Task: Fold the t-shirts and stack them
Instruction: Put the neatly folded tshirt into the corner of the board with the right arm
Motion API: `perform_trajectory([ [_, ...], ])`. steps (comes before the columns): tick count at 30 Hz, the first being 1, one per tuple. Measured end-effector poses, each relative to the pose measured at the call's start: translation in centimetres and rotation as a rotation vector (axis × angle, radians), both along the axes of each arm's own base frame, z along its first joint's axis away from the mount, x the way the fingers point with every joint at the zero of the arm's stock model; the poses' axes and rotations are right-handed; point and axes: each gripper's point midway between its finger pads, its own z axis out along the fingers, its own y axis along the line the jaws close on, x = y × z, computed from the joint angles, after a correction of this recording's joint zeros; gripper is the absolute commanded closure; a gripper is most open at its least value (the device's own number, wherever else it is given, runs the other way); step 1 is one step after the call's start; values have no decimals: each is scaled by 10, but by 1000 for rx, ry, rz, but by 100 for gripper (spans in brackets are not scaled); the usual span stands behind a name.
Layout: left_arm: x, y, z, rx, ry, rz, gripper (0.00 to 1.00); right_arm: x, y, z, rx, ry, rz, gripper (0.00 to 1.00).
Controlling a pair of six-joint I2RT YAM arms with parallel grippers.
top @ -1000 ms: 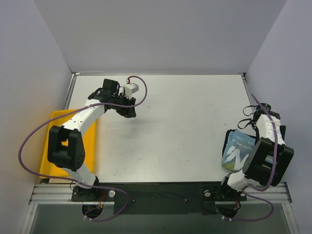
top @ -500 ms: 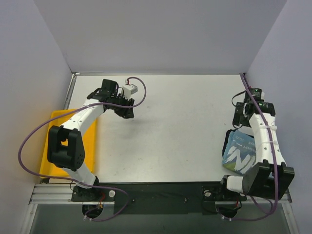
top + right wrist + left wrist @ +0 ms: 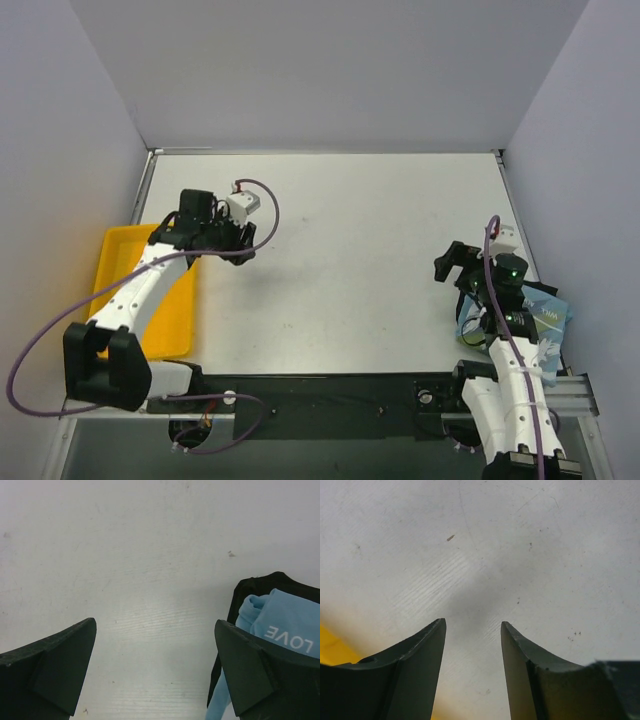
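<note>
Count: two t-shirts, one yellow tray (image 3: 178,312), two pincers, all on one pale bench (image 3: 360,240). The left pincer (image 3: 472,625) is released: its jaws stand a moderate gap apart, with nothing between them but bare, lightly speckled bench surface, and they touch no object. A sliver of the yellow tray shows at the lower left of the left wrist view, on the outer side of the left-hand jaw; in the overhead view the tray lies just beside and to the near left of this pincer, under the arm's forearm. The right pincer (image 3: 155,622) is also released, its jaws spread wide and holding nothing; mostly bench shows in the gap, with an edge of the t-shirts beside the right-hand jaw. The light blue t-shirt (image 3: 280,611), bearing white lettering that reads "LOVE", lies bunched at the outer side of the right-hand jaw, which overlaps it in the wrist view; actual contact cannot be determined. The black t-shirt (image 3: 250,587) lies under the blue one, its edge showing just beyond it on the side toward the gap. In the overhead view both garments sit close behind the right pincer, toward its arm base at the near right of the bench, largely hidden by the arm.
</note>
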Motion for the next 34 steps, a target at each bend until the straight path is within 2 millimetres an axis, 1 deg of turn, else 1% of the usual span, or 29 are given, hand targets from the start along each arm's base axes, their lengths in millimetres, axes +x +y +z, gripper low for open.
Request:
perform_trajectory([
  [3, -12, 17, 8, 17, -80, 58, 42, 4, 11, -12, 33, -14, 44, 0],
  [5, -16, 29, 7, 15, -112, 116, 42, 7, 19, -12, 40, -40, 76, 0],
  [7, -22, 41, -3, -2, -118, 174, 41, 11, 25, -10, 38, -66, 101, 0],
  [10, -34, 61, -28, -7, -77, 282, 41, 16, 31, -8, 34, -83, 123, 0],
  [12, -35, 73, -38, 7, -67, 357, 41, 18, 32, -9, 31, -84, 127, 0],
  [15, -29, 87, -45, 27, -87, 452, 41, 19, 32, -13, 23, -71, 122, 0],
  [18, -22, 94, -43, 30, -117, 503, 41, 19, 30, -14, 14, -70, 115, 0],
  [23, -13, 97, -36, 20, -159, 535, 41, 20, 28, -16, 5, -62, 108, 0],
  [34, -10, 102, -36, 31, -178, 553, 41, 20, 26, -24, -3, -35, 98, 0],
])
